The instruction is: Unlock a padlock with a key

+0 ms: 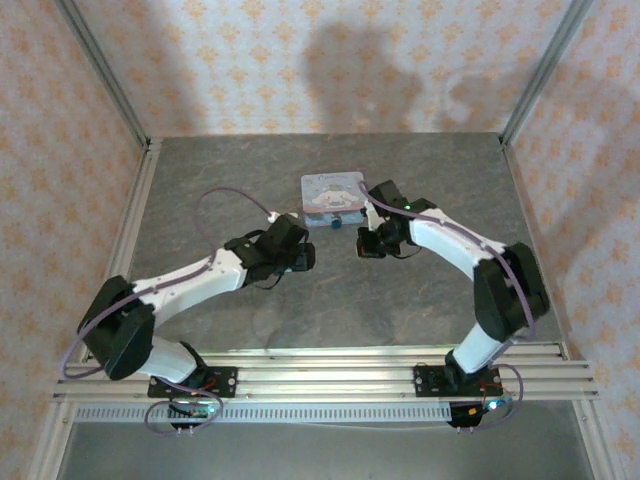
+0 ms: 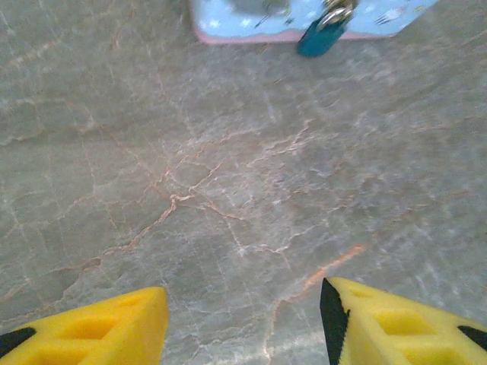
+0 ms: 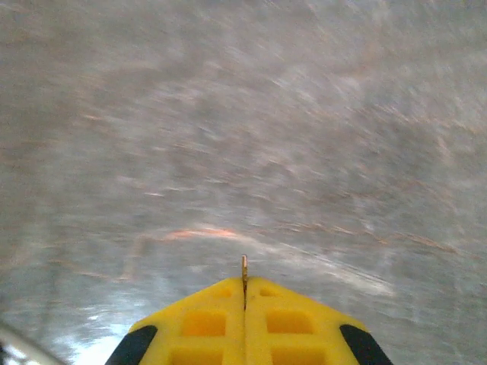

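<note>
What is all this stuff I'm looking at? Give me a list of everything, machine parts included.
table: one, grey veined stone look, under everything
tin box: one, pale blue and pink, far middle of the table
padlock: one, dark teal, at the tin box's near edge
key: one, metallic, thin tip poking out of the right hand
walls: peach patterned, around the table
arms: two, white and black, bolted at the near edge
left hand: one, yellow fingers, open, facing the padlock
right hand: one, yellow fingers, shut on the key
</note>
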### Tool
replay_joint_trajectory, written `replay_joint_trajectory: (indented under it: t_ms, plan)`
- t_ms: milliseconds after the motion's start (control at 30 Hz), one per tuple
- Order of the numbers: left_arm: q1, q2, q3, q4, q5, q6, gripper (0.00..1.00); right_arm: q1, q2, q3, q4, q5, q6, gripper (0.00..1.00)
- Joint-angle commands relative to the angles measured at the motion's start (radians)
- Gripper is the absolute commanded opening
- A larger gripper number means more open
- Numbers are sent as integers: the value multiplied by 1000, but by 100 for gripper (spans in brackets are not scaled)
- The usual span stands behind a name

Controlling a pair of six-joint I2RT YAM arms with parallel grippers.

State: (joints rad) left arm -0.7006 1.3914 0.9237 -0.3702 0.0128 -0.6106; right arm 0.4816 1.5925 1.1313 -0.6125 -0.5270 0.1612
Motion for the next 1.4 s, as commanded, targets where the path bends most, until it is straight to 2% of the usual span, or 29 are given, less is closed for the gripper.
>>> replay_joint_trajectory:
  t_ms: [0,167,267,367,567,867,967,1100,1233,1367]
  plan:
    - [-5,-105,-39,31,18,63,55,0,-115,-50,207,-155,43,0]
    - [26,-256,-138,275,209,67,55,-4,-223,-134,479,-344,103,0]
    - [77,-290,-190,428,356,3,52,-5,-244,-170,608,-422,153,0]
    - [117,-308,-236,569,447,-61,48,-7,-252,-213,744,-468,220,0]
    - [139,-310,-269,724,543,-99,45,-11,-264,-269,944,-486,362,0]
    - [138,-283,-262,774,579,-61,40,-10,-265,-249,968,-543,407,0]
    - [147,-257,-244,780,594,-87,39,-6,-273,-262,955,-568,346,0]
    - [163,-255,-246,843,629,-135,38,16,-334,-315,948,-568,168,0]
    - [172,-275,-224,792,662,-95,36,34,-399,-336,889,-573,-10,0]
    - [179,-292,-205,757,714,-29,36,34,-404,-296,777,-632,-114,0]
